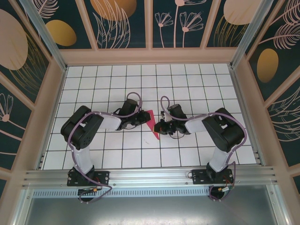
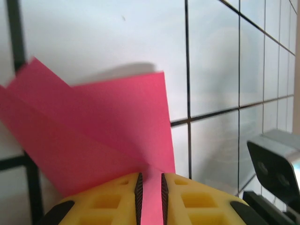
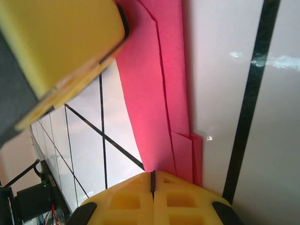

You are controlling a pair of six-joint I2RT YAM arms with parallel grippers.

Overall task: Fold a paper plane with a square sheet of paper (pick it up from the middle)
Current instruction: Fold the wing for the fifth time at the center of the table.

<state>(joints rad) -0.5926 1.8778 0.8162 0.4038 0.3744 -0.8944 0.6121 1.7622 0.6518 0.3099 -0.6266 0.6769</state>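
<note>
On the white tiled table [image 1: 93,84], seen from above, the left arm [image 1: 82,131] bends in from the left and brings the left gripper [image 1: 140,118] up against the left edge of the pink paper [image 1: 151,121]. The paper lies near the middle of the table as a narrow folded shape that tapers to a point toward the near edge. Just to its right, the right gripper [image 1: 158,127] meets the paper from the other side, with the right arm [image 1: 222,129] folded behind it. From the left wrist, the left gripper [image 2: 150,183] has its yellow jaws drawn close with a strip of the pink paper [image 2: 93,131] showing through the narrow gap between them. The rest of the paper spreads ahead in overlapping layers with a diagonal crease, casting a shadow on the tiles [image 2: 93,37]. From the right wrist, the right gripper [image 3: 152,180] has its jaws pressed together along a thin seam. The folded layers of pink paper [image 3: 145,93] run down to its fingertips, though whether any paper is nipped in that seam cannot be told. One yellow finger [image 3: 61,42] of the left gripper covers the paper's far end.
</note>
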